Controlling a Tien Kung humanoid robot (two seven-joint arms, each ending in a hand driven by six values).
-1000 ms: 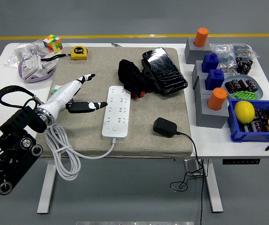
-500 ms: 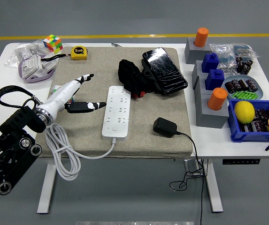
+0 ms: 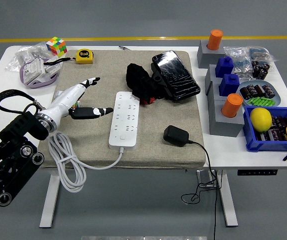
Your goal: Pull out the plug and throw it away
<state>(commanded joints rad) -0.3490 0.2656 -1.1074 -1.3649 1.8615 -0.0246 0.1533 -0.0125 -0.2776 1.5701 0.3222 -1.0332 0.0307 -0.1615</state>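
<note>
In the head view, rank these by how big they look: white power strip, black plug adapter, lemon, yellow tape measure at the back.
1. white power strip, clearly the largest.
2. black plug adapter and lemon look about alike; I won't rank them.
3. yellow tape measure, smallest, though it lies farther from the camera.

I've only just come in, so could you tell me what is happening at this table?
The robot's left hand hovers over the beige mat, fingers spread, holding nothing, its thumb reaching toward the left side of the white power strip. The black plug lies loose on the mat to the strip's right, with no plug in the strip's sockets; its cable hangs over the table's near edge. The right hand is out of view.
</note>
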